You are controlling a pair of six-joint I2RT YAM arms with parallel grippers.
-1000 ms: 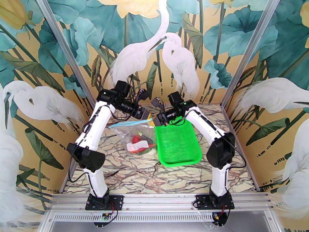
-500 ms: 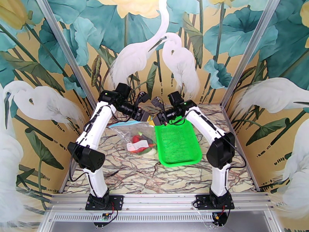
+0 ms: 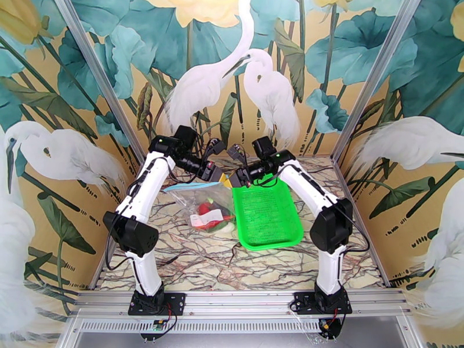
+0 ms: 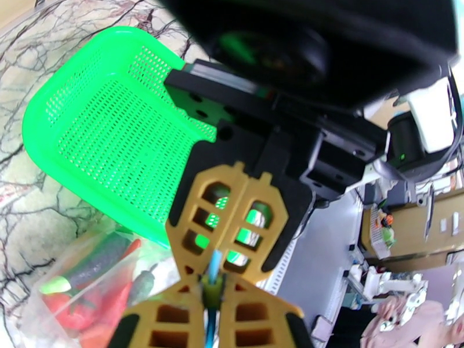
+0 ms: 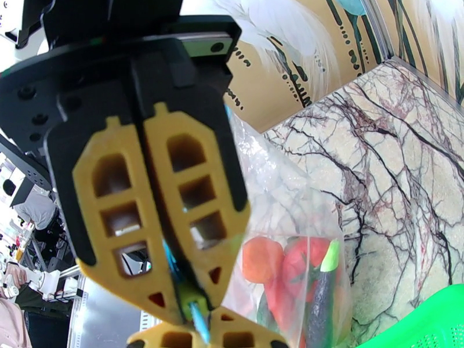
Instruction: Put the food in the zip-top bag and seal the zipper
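The clear zip-top bag (image 3: 197, 199) lies left of centre with its mouth lifted toward the back. The food (image 3: 209, 216) sits inside it; red and orange pieces (image 5: 284, 262) and a dark eggplant (image 4: 95, 268) show through the plastic. My left gripper (image 3: 216, 174) and right gripper (image 3: 234, 179) meet tip to tip at the bag's mouth. Both are shut on the light blue zipper (image 4: 214, 265). In the left wrist view my left gripper (image 4: 211, 294) pinches the strip just below the right gripper (image 4: 213, 272). The zipper (image 5: 198, 317) runs between the left gripper (image 5: 187, 305) and right gripper (image 5: 203, 336).
A green mesh basket (image 3: 267, 216) lies right of the bag, under the right arm, and its rim (image 4: 40, 146) is close to the bag. Marble tabletop (image 3: 220, 262) lies bare toward the near edge. Painted walls close in the back and both sides.
My left gripper has shut its jaws on the zipper strip next to the right gripper, shifting slightly. The right arm, bag and basket have stayed put.
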